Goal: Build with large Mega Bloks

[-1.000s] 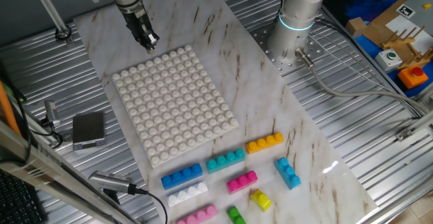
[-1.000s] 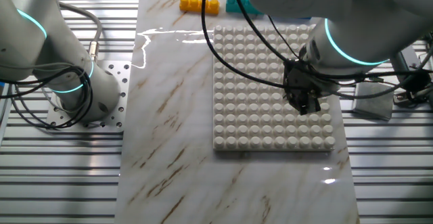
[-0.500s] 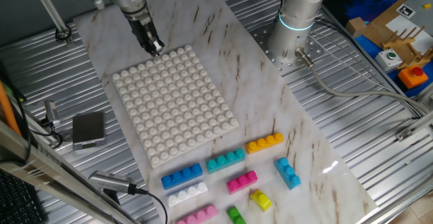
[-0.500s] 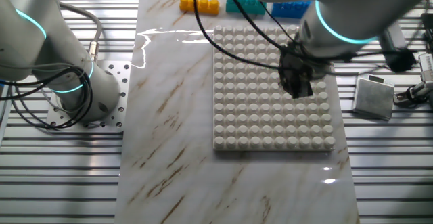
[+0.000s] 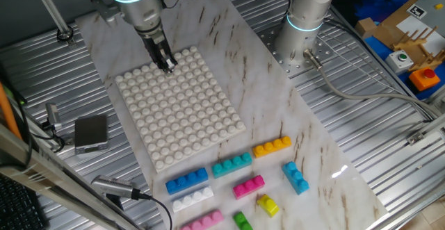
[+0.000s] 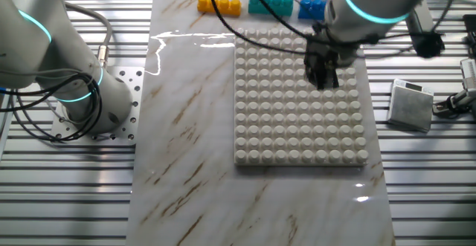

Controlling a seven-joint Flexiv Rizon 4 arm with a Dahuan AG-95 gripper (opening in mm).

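- Mega Bloks lay loose on the marble counter (image 5: 327,153), past the near edge of the white studded baseplate (image 5: 201,129) in one fixed view: an orange bar (image 5: 272,146), a teal bar (image 5: 231,165) and a blue bar (image 5: 186,181) formed the row closest to the plate.
- In front of that row you had a white bar (image 5: 192,199), a magenta bar (image 5: 248,186) and a second blue brick (image 5: 295,177) lying at an angle; a pink bar (image 5: 202,221), a green brick (image 5: 242,221) and a yellow brick (image 5: 268,205) sat at the frame's bottom edge.
- Your tool (image 5: 167,64) hung over the far studs of the baseplate, well apart from every brick, with nothing in it; its dark fingers looked close together, though you cannot tell whether they met.
- Seen from the other fixed view, the tool (image 6: 324,73) pointed down over the plate's upper right area, with the orange, teal and blue bars visible beyond the plate's far edge.
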